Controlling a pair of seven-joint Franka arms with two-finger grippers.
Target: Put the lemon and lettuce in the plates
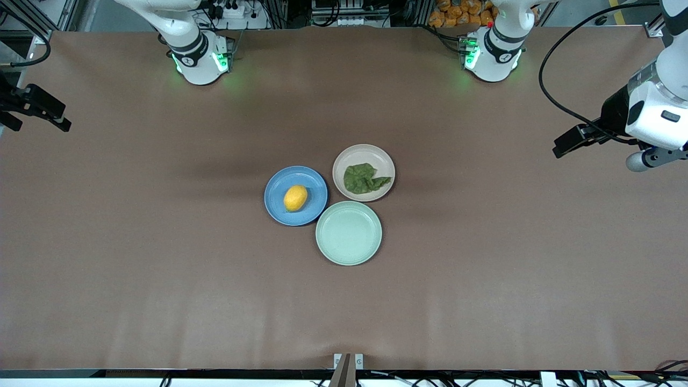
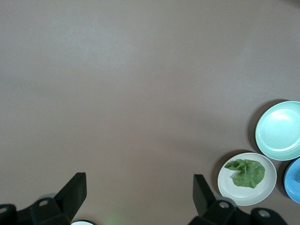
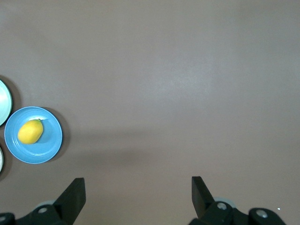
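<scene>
The lemon [image 1: 295, 198] lies in the blue plate [image 1: 277, 185], also seen in the right wrist view as the lemon [image 3: 30, 131] on the blue plate [image 3: 49, 140]. The lettuce [image 1: 364, 178] lies in the beige-pink plate [image 1: 371, 156], also seen in the left wrist view as the lettuce [image 2: 246, 171] on the plate [image 2: 229, 187]. My left gripper [image 2: 139, 180] is open and empty, held high over bare table at the left arm's end [image 1: 564, 146]. My right gripper [image 3: 138, 183] is open and empty, held high at the right arm's end [image 1: 54, 115].
An empty pale mint-green plate [image 1: 348, 233] sits touching both other plates, nearer the front camera; it also shows in the left wrist view [image 2: 280, 131]. The brown table cover [image 1: 161, 242] spreads wide around the three plates.
</scene>
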